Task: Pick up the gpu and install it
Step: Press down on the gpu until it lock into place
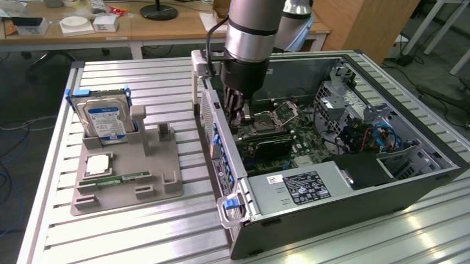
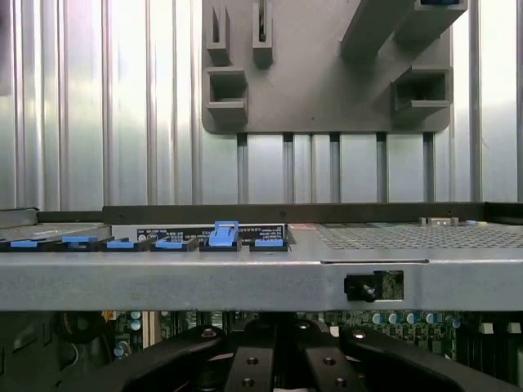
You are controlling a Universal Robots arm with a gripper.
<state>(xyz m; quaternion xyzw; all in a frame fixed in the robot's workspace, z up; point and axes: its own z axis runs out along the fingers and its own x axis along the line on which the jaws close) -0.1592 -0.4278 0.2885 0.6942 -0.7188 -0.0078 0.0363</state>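
"Hovering where, the arm's black gripper (image 1: 246, 115)?"

"Low inside the open dark metal computer case (image 1: 331, 214), above the green motherboard (image 1: 309, 137). It was shut, holding nothing."

"And the gpu?"

"The thin black rectangular gpu (image 1: 268, 145) lay just beside the gripper, toward the exterior view's right, with its long axis running left to right. Farther off, the grey plastic tray (image 1: 147, 181) held a silver hard drive (image 1: 105, 121)."

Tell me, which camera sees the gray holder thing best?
The exterior view: the whole gray holder lies beside the computer case. The wrist view catches one slotted end, beyond the case wall.
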